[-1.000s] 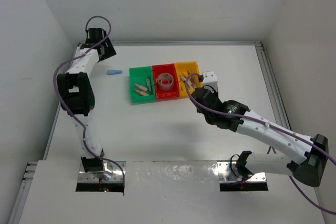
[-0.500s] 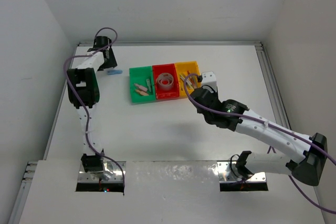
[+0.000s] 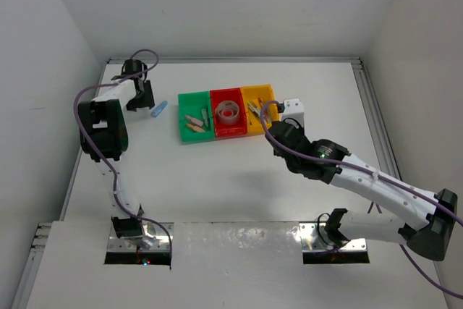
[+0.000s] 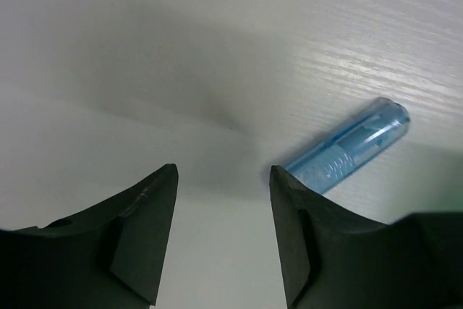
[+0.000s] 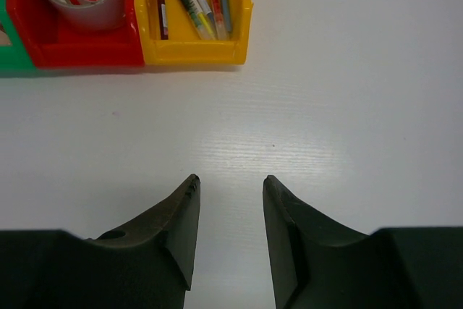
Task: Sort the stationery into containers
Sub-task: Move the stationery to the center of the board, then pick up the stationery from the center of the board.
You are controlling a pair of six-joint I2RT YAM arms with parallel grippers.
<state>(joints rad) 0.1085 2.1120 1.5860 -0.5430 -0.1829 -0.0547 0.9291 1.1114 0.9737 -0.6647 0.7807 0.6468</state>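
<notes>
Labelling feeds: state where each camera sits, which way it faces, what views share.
Top external: above and behind, looking down at the table; both arms show.
Left wrist: behind the left gripper, facing the blue piece; fingers show.
Right wrist: behind the right gripper, facing the yellow bin; fingers show.
Shared: top shows both items.

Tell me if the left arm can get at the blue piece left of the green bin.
Probably yes: the left gripper hangs right beside the blue piece, on bare table, nothing covering it. It lies just outside the open fingers.

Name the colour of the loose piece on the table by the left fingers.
The piece is translucent light blue; the left wrist view shows it best.
</notes>
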